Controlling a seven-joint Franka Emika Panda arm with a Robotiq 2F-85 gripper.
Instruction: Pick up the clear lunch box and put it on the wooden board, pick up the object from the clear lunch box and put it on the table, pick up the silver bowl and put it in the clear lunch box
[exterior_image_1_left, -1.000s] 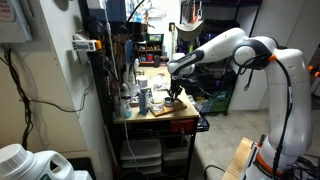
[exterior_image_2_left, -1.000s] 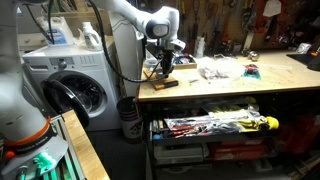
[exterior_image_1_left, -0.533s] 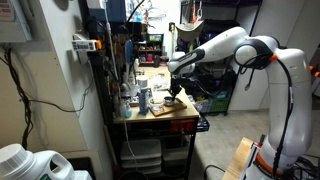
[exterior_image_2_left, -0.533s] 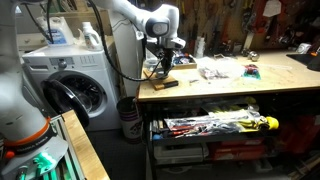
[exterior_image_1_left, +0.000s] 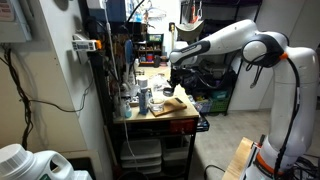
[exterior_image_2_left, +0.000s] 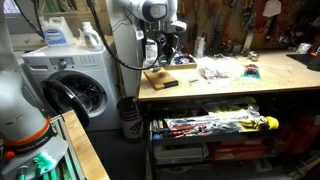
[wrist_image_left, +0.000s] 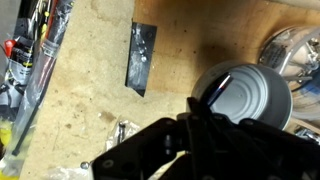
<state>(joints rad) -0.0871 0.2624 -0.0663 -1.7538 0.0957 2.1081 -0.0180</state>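
**Fingers (wrist_image_left: 205, 125) above the desk (exterior_image_2_left: 285, 80), left end**
The fingers hang over the wooden board (exterior_image_2_left: 158, 77), which lies on the desk's left end. They are clenched. The wrist view shows a silver bowl (wrist_image_left: 250, 95) just beside them.

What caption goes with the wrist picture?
End effector over a silver can, bowl beside it, table below.

I'm working in a home garage workshop. My table (exterior_image_2_left: 230, 88) is a long wooden workbench with hand tools (exterior_image_2_left: 215, 125) crammed underneath. More gear hangs on the wall (exterior_image_2_left: 225, 18) behind, and a washing machine (exterior_image_2_left: 70, 95) topped with detergent bottles (exterior_image_2_left: 60, 32) stands beside it.
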